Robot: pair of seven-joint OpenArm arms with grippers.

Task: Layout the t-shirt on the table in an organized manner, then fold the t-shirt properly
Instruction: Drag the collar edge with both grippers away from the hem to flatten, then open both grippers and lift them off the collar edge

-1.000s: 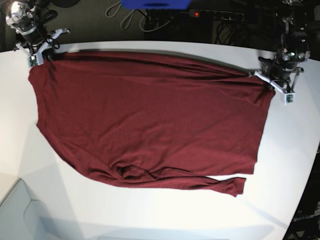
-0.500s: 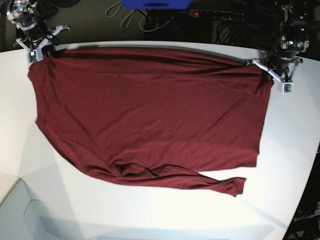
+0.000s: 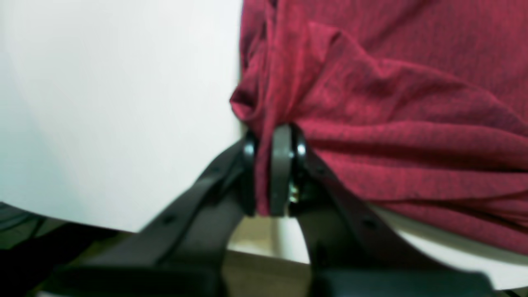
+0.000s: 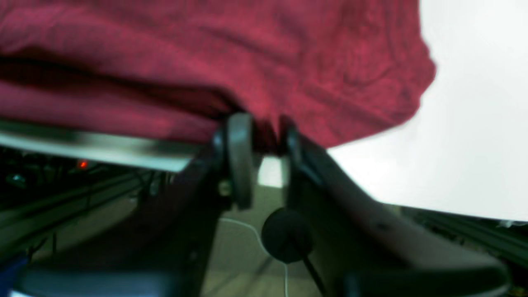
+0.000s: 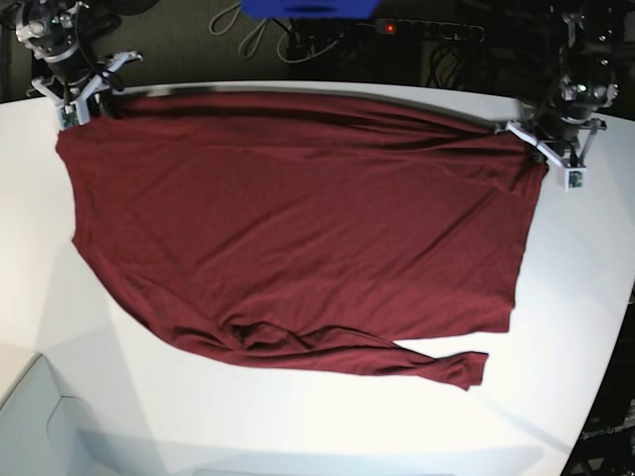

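The maroon t-shirt (image 5: pixel 298 218) lies spread over the white table (image 5: pixel 585 297), its far edge stretched between both grippers. One twisted sleeve trails at the near right. At the far right corner, my left gripper (image 5: pixel 541 139) is shut on a bunched fold of the t-shirt (image 3: pixel 392 103); in the left wrist view its tips (image 3: pixel 266 140) pinch the cloth. At the far left corner, my right gripper (image 5: pixel 84 99) stands with its jaws parted. In the right wrist view the right gripper (image 4: pixel 266 132) shows a gap, with the t-shirt (image 4: pixel 247 53) edge resting at the fingertips.
Behind the table's curved far edge run cables, a power strip (image 5: pixel 427 30) with a red light, and a blue object (image 5: pixel 308 8). A pale grey surface (image 5: pixel 40 426) sits at the near left corner. Bare table (image 3: pixel 103 103) lies beyond the shirt's right side.
Both grippers have barely moved, and the shirt's far edge looks much as before. The right gripper's jaws have come apart; the left stays clamped.
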